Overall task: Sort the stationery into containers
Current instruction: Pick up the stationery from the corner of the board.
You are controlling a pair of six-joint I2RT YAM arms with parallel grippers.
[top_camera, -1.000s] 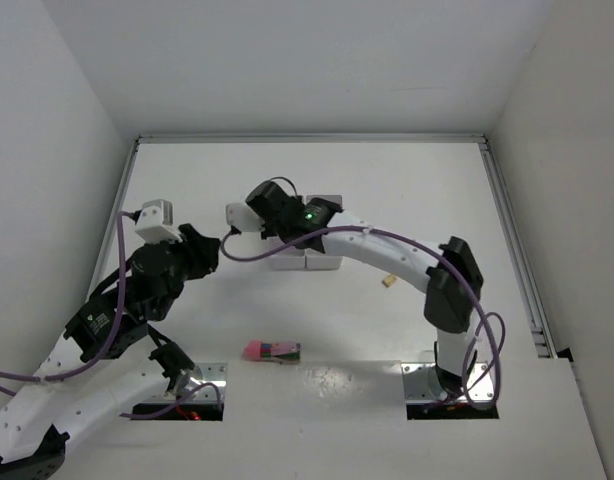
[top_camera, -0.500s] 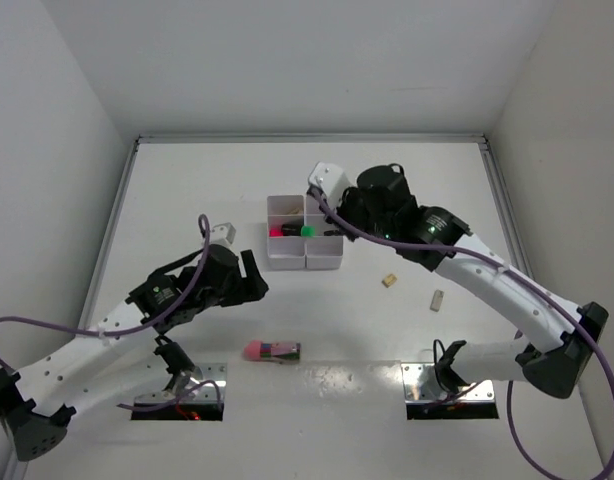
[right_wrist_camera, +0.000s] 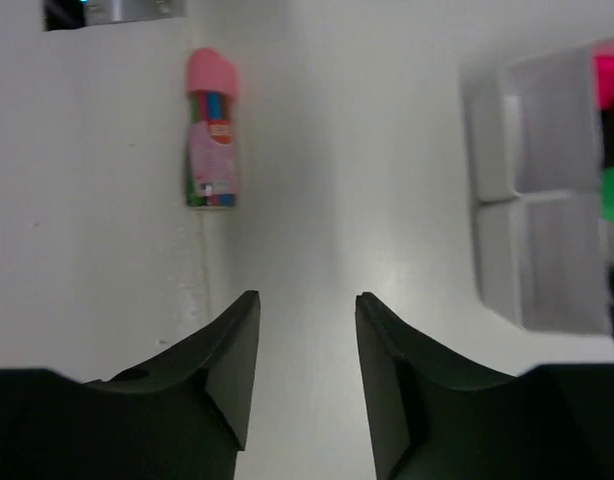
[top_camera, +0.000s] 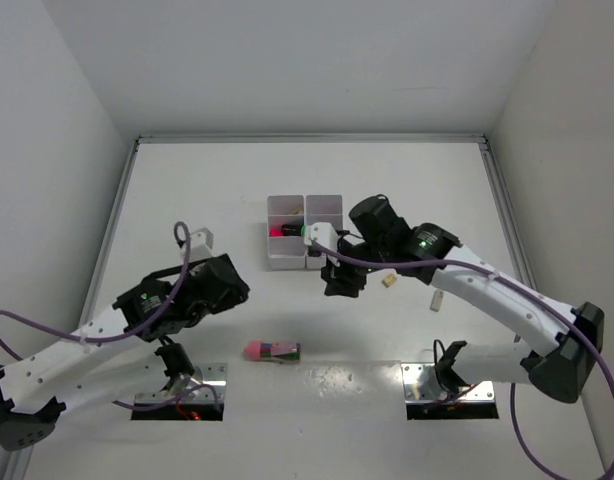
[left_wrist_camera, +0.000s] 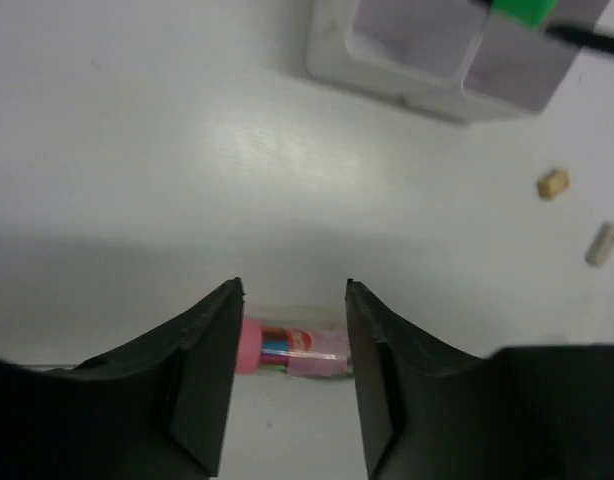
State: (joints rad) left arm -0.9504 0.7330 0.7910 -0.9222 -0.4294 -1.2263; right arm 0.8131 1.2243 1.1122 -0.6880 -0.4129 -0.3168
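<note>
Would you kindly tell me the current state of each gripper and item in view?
left gripper, open, empty.
right gripper, open, empty.
pen pack, lying flat on the table, outside the tray.
tray, upright, partly filled.
highlighters, inside the tray.
eraser bits, loose on the table.

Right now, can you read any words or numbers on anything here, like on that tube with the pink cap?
Pink-capped clear plastic tube: it has a pinkish label with a red patch, but the print is too blurred to read.
White plastic organizer tray: no writing shows on it.
Nothing else in any view has words, numbers or signs that can be read.
</note>
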